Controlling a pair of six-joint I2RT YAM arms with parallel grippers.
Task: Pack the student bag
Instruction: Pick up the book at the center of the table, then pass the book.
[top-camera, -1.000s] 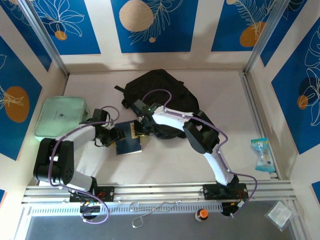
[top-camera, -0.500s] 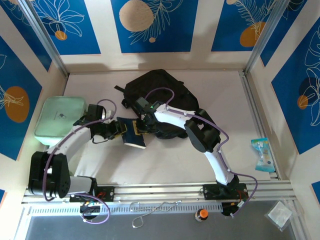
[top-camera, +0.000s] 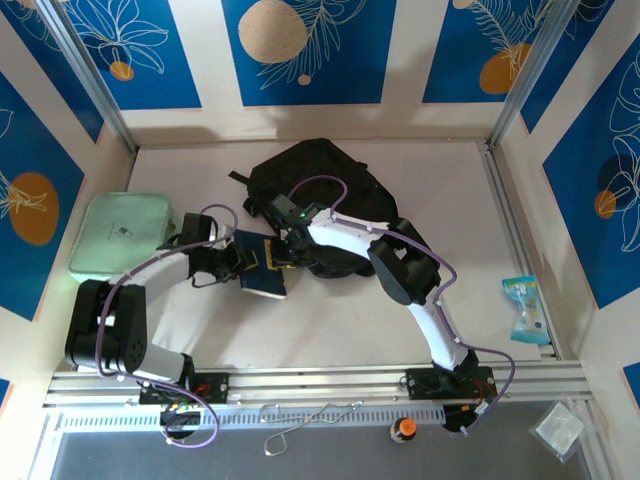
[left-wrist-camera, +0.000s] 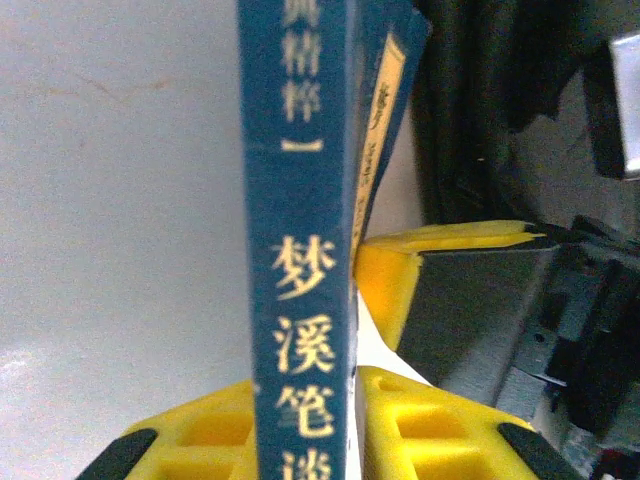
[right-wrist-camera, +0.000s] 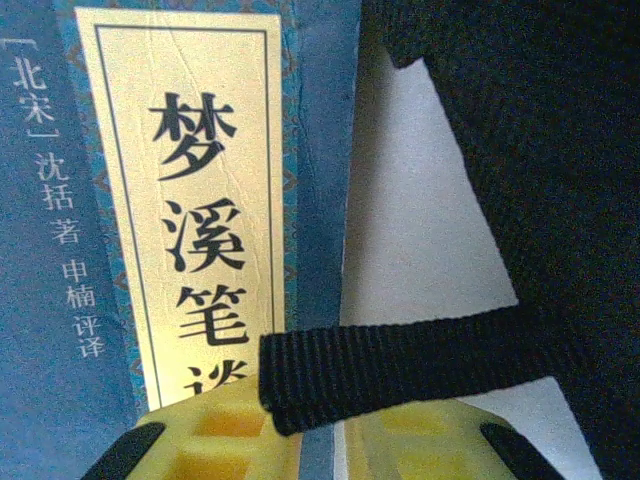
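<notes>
bag: student bag (top-camera: 318, 175) lies mid-table, far side | handling: soft, limp, probably sags; hold by webbing or opening rim | right gripper (right-wrist-camera: 305, 430): clenched on blue book | left gripper (left-wrist-camera: 305, 420): 2 fingers pinch blue book (left-wrist-camera: 298, 200), just beside bag

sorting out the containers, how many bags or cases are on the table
2: the black student bag in the middle, the mint-green case at the left edge. None looks hidden.

Item: student bag (top-camera: 300, 180), black. Book (right-wrist-camera: 60, 300), dark blue, cream label, black characters. Case (top-camera: 120, 235), mint-green. Wall panels (top-camera: 335, 60), blue, white leaf outlines, orange and tan discs.
</notes>
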